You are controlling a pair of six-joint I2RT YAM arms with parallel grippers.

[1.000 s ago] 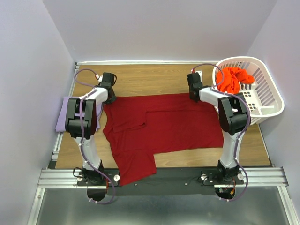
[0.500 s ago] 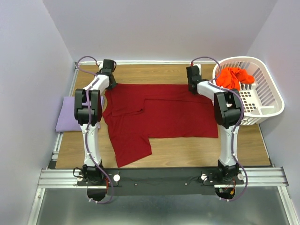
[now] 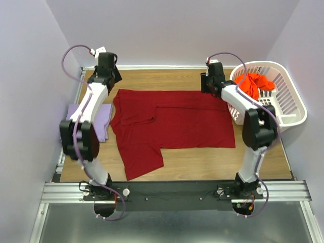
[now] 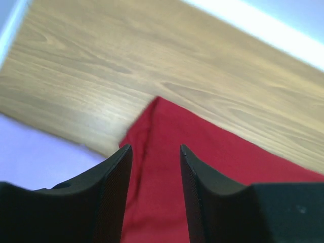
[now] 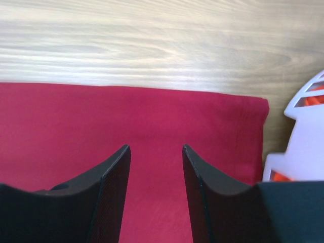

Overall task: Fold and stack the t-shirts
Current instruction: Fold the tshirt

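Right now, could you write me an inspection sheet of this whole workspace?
Surface: wooden table, partly covered by cloth.
Job's things: red shirt spread flat, partly folded; lavender shirt folded at the left edge; orange shirt bunched in the basket.
Clutter: white basket at the far right.
End effectors: left end effector and right end effector both open, empty, above the red shirt's far corners.
Cables: purple cables arch over each arm; no snag seen.
Surroundings: pale walls on three sides; metal rail at the near edge.
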